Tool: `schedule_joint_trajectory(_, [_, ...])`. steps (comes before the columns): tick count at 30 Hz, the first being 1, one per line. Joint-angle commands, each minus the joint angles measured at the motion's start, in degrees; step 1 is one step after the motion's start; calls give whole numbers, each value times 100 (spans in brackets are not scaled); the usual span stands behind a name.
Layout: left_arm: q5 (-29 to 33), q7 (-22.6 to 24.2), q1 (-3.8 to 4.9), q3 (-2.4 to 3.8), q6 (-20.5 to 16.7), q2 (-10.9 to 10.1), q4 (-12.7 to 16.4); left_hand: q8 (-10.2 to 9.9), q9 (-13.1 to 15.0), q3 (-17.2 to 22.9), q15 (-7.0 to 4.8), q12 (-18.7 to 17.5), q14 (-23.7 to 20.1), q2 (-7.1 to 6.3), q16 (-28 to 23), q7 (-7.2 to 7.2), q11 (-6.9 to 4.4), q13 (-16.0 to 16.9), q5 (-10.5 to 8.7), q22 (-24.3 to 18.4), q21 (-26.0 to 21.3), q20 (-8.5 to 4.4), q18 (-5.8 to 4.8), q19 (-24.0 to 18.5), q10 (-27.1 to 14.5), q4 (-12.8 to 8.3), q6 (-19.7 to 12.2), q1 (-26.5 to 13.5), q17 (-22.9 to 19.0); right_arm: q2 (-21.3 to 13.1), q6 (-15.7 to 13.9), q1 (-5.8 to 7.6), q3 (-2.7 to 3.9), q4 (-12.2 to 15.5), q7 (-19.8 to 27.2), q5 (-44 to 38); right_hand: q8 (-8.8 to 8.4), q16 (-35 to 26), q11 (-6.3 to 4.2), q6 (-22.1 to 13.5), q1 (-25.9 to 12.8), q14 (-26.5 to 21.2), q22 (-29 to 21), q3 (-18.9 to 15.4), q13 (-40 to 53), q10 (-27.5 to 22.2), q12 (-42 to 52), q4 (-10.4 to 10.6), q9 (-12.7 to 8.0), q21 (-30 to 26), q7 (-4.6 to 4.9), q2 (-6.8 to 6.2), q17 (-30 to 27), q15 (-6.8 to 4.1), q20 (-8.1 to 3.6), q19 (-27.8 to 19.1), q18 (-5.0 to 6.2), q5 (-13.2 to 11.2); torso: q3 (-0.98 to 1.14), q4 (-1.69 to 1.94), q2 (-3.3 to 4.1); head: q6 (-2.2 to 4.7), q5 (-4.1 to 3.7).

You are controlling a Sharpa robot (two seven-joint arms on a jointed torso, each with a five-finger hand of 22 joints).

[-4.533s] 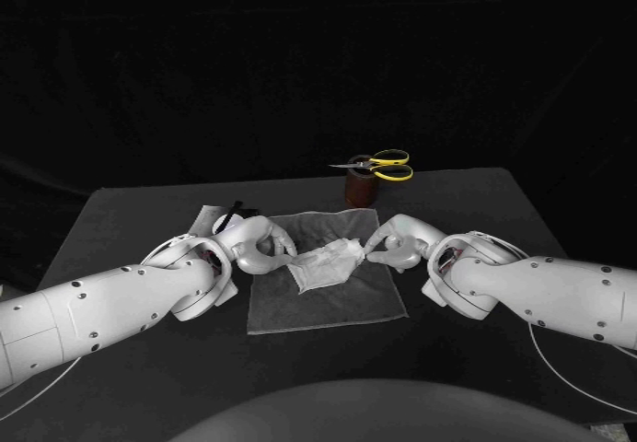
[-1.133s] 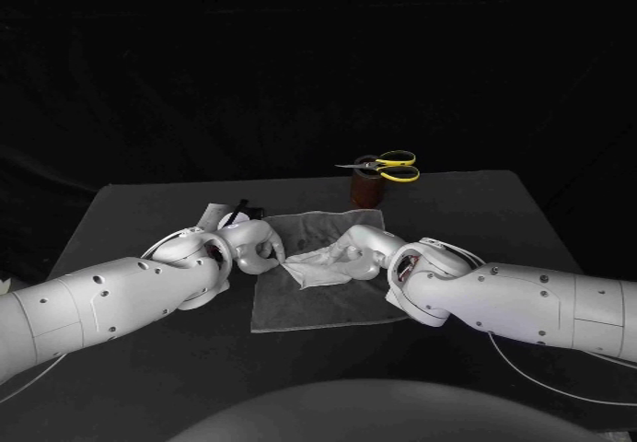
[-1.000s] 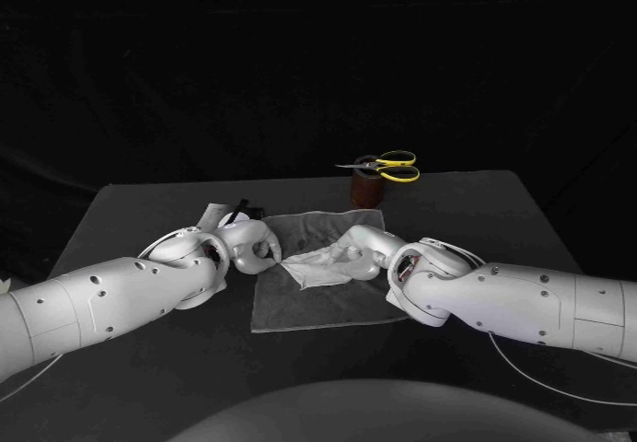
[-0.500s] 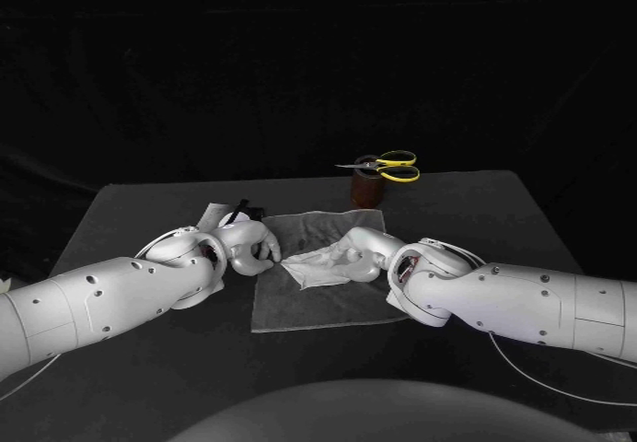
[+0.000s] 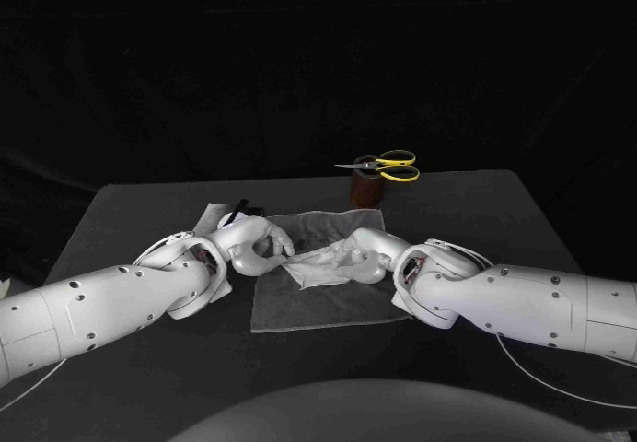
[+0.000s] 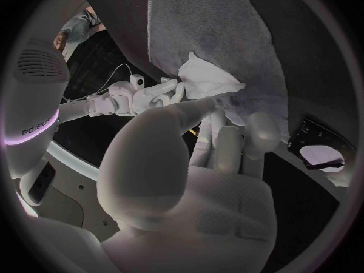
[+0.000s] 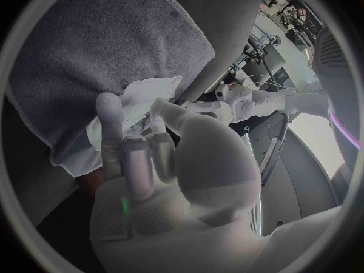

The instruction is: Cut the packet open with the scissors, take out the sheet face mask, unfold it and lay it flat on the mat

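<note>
Shows napped grey cloth in the mat (image 5: 325,299), crumpled white fabric in the mask (image 5: 316,269), glossy yellow plastic on the scissors (image 5: 387,166), matt black on the table (image 5: 504,221).

My left arm (image 5: 93,308) and right arm (image 5: 544,299) are smooth white shells dotted with small dark screws. Thin white cables (image 5: 520,364) loop beneath them at five and seven o'clock. My left hand (image 5: 252,247) and right hand (image 5: 361,258) are white, with mesh-textured palms.
</note>
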Motion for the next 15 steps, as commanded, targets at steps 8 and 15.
schedule_joint_trajectory(8, [-339, -319, -32, -16, 532, 126, 5, 60, -35, -522, -33, 323, 182, -106, 64, -47, -25, 143, 5, 118, 41, 10, 34, 98, 216, 60, 195, -149, 287, -53, -18, -23, -3, 57, 134, -119, -34, 22, -18, -29, 1, 451, 15, 10, 1033, 364, 24, -29, -1, 2, 13, 21, 1150, -38, -14, 9, 44, 21, 5, -16, -1, 0, 27])
schedule_joint_trajectory(15, [-343, -465, -37, -19, 532, 194, -3, 57, -84, -723, -93, 598, 404, -57, 136, -96, -89, 295, 5, 342, 189, -43, -26, 344, 282, 128, 280, -170, 584, -68, 231, -32, -8, 53, 360, -826, -26, 12, -24, 43, 10, 439, 28, -31, 1029, 361, 17, -125, 9, 3, 2, -95, 1120, -41, -16, 9, 43, 15, 10, -2, -1, 0, 48])
